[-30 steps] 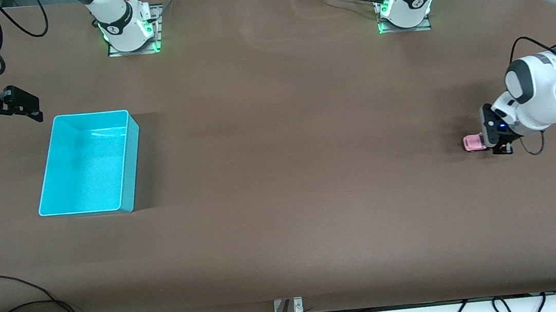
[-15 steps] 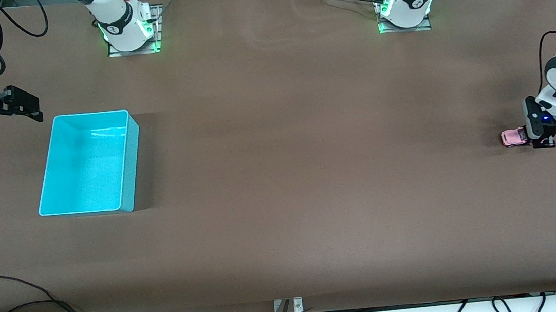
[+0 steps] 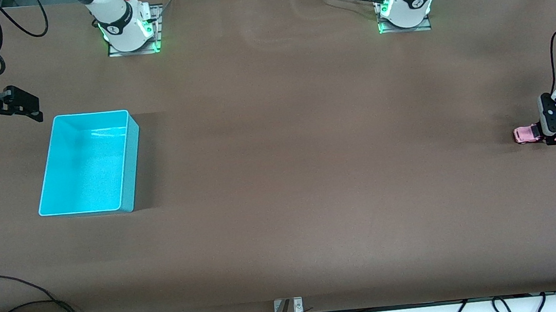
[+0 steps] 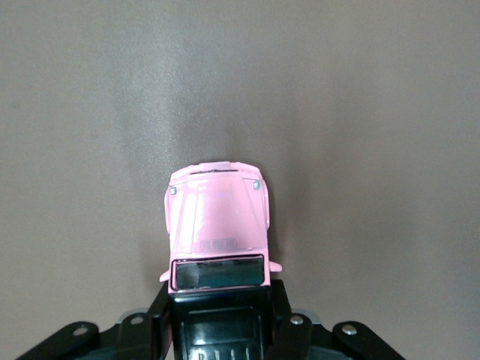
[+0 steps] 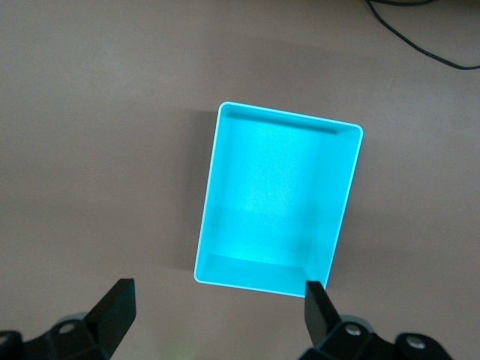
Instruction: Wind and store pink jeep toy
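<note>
**Jeep pinched at the left arm's end of the table**

Front view: the left gripper point(image 3: 554, 137) is down at the table point(image 3: 280, 176), at the left arm's end, clamped on the jeep point(image 3: 526, 134). The bin point(image 3: 128, 156) sits well apart, toward the right arm's end. The right gripper point(image 3: 25, 107) waits near the bin.

Left wrist view: the fingers point(image 4: 161, 319) pinch the jeep's point(image 4: 217, 225) black-roofed rear; its pink hood pokes out.

Right wrist view: the right gripper point(image 5: 217, 307) hangs spread wide over the bin point(image 5: 346, 187).

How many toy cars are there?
1. The pink jeep toy sits on the table at the left arm's end, gripped by the left pincer. The turquoise bin holds none.
</note>
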